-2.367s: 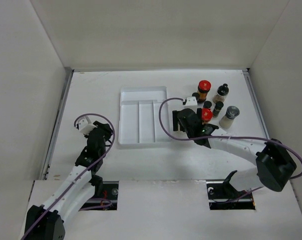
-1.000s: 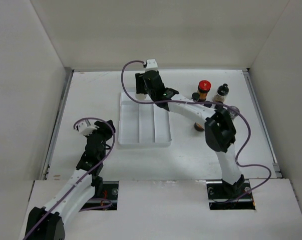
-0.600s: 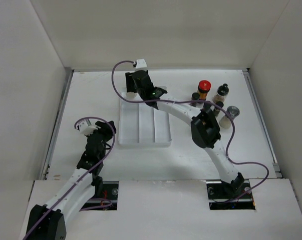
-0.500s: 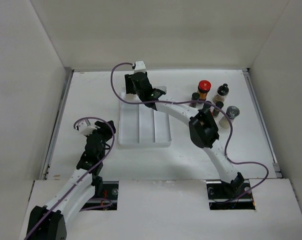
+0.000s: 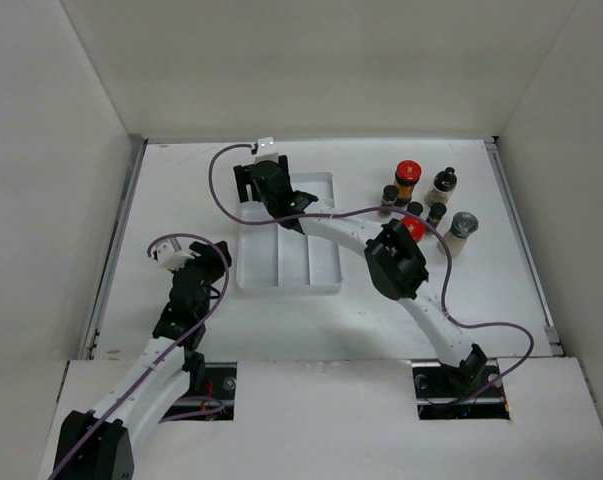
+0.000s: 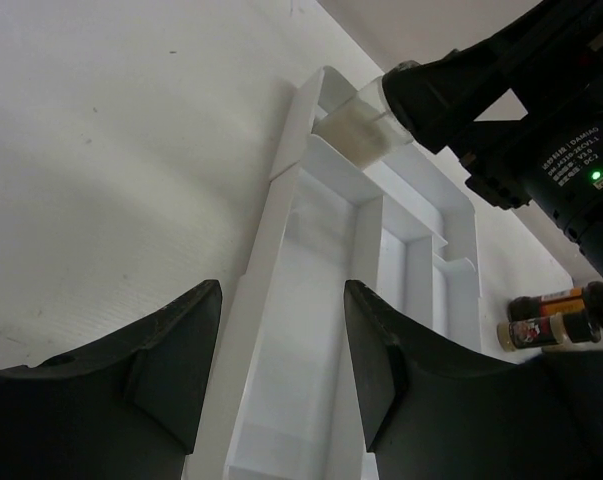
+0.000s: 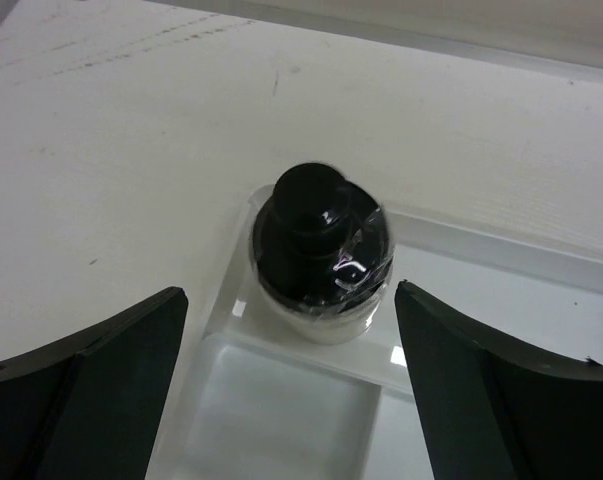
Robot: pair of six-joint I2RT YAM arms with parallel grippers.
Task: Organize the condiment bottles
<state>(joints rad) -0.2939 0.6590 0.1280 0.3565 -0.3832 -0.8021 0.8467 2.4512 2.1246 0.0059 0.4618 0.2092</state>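
the white bench (image 5: 181, 180) carries a white plastic four-compartment tray (image 5: 281, 265), lying left of centre and towards the far edge. the right arm reaches across to the tray's far-left corner, and its gripper (image 7: 286, 300) is spread wide, a finger on either side of a pale clear bottle with a black cap under shrink film (image 7: 321, 255), with clear space on both sides. that bottle stands upright inside the tray, tucked into the far-left corner compartment, so i judge one placement done or all but done. the left gripper (image 6: 281, 295) is also parted and holds nothing. it hangs low near the tray's near-left side, pointing along its length.

the other bottles are outside the tray, grouped on the bench towards the far-right corner. i count about seven:
- a red-capped bottle with a dark and orange label (image 5: 408, 172), farthest back
- a second red-capped bottle (image 5: 413, 228), partly hidden by the right arm
- a clear bottle with a black cap (image 5: 442, 184)
- a pale bottle with a grey cap (image 5: 461, 228)
- three tiny dark black-capped bottles (image 5: 389, 194) (image 5: 415, 208) (image 5: 436, 212) in between

the task looks barely started, with one bottle in and most of the set yet to be moved. the tray's long compartments hold nothing that i can see.
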